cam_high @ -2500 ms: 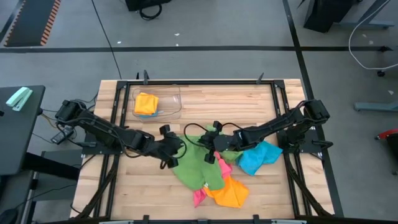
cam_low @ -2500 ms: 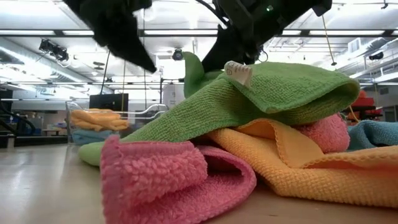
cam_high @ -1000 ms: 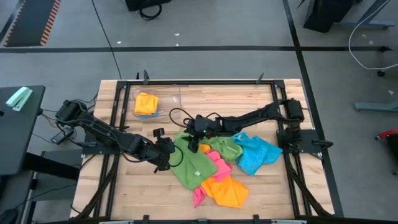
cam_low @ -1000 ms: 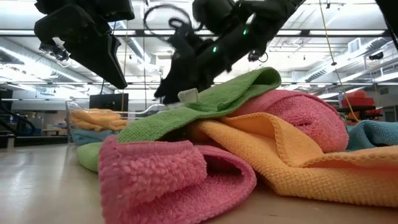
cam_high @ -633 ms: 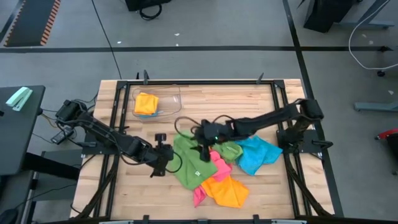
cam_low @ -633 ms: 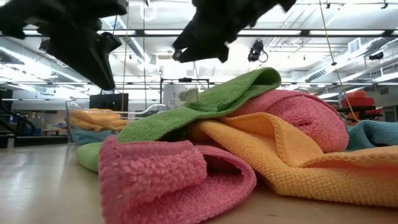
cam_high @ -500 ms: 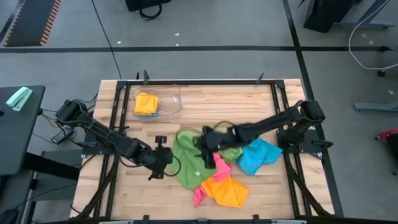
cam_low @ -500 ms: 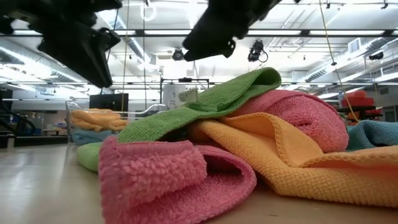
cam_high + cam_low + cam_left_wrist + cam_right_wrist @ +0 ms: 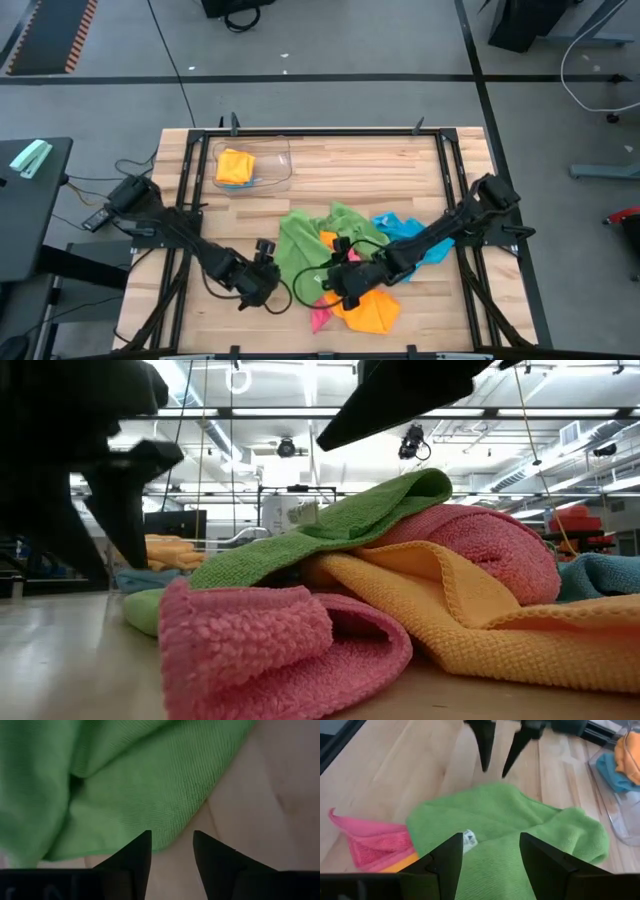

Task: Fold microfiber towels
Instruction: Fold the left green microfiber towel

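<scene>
Where the pale wooden tabletop (image 9: 400, 170) is planked and bare near its front half, the microfiber towels lie heaped in a loose pile: a green towel (image 9: 305, 250), finely ribbed in weave, is spread widest with soft rumpled folds and a small white label (image 9: 468, 838) sewn at one edge; a pink towel (image 9: 270, 645) of nubby, looped pile lies rolled at the front of the heap; an orange-yellow towel (image 9: 470, 620) with a stitched hem sags beneath the green one; a blue towel (image 9: 415, 232) shows at the pile's right side, partly under the right arm. Just beside the green towel's left edge, the left end effector (image 9: 268, 283) sits low over the wood, its two dark tapered fingers (image 9: 135, 855) apart and empty, their tips pointing at the cloth's rounded corner without touching it; the right end effector (image 9: 335, 285) hangs over the middle of the pile, above the green and pink cloth, its fingers (image 9: 447, 857) likewise spread with nothing between them. Farther back toward the left, a clear plastic bin (image 9: 270, 180) with rounded corners holds a folded orange-yellow cloth (image 9: 235, 165) on top of a blue one (image 9: 615, 772).
</scene>
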Controlling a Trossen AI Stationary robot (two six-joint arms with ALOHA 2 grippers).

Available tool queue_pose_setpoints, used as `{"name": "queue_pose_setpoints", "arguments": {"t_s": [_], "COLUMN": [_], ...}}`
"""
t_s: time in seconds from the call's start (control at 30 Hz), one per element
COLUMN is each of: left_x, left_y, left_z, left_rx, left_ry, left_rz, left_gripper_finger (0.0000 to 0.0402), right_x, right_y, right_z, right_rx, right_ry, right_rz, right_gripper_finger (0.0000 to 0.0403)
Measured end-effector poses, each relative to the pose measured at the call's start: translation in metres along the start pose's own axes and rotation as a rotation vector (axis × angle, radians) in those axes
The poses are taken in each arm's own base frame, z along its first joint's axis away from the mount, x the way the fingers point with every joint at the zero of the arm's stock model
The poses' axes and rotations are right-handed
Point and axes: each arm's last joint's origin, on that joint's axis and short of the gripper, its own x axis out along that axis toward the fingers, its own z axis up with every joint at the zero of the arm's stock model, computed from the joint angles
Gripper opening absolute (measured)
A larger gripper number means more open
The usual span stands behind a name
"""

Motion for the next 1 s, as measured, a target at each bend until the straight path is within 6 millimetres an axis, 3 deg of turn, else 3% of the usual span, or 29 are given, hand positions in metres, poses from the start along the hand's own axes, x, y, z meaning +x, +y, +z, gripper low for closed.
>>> {"name": "queue_pose_setpoints", "arguments": {"t_s": [0.17, 0.37, 0.5, 0.63, 0.83, 1.0], "left_x": [0.017, 0.028, 0.028, 0.014, -0.02, -0.038], "left_y": [-0.007, -0.011, -0.014, -0.011, 0.001, 0.018], "left_z": [-0.003, -0.004, -0.002, 0.01, 0.035, 0.04], "left_rx": [0.115, 0.222, 0.197, 0.109, -0.038, -0.201], "left_ry": [0.041, 0.041, 0.015, -0.069, -0.196, -0.219], "left_rz": [0.038, 0.129, 0.122, 0.107, 0.046, -0.132], "left_gripper_finger": [0.0145, 0.0123, 0.0077, 0.0013, 0.0025, 0.0009], "right_x": [-0.005, -0.005, -0.003, -0.002, 0.0, -0.001], "right_y": [0.01, 0.009, 0.007, 0.003, 0.0, 0.001], "right_z": [-0.001, -0.001, -0.001, -0.001, -0.001, -0.001], "right_rx": [-0.019, 0.011, 0.026, 0.044, 0.081, 0.079], "right_ry": [-0.007, -0.004, -0.002, 0.002, 0.005, 0.007], "right_rz": [0.01, 0.006, 0.001, -0.007, -0.012, -0.01], "right_gripper_finger": [0.0204, 0.0204, 0.0204, 0.0204, 0.0204, 0.0204]}}
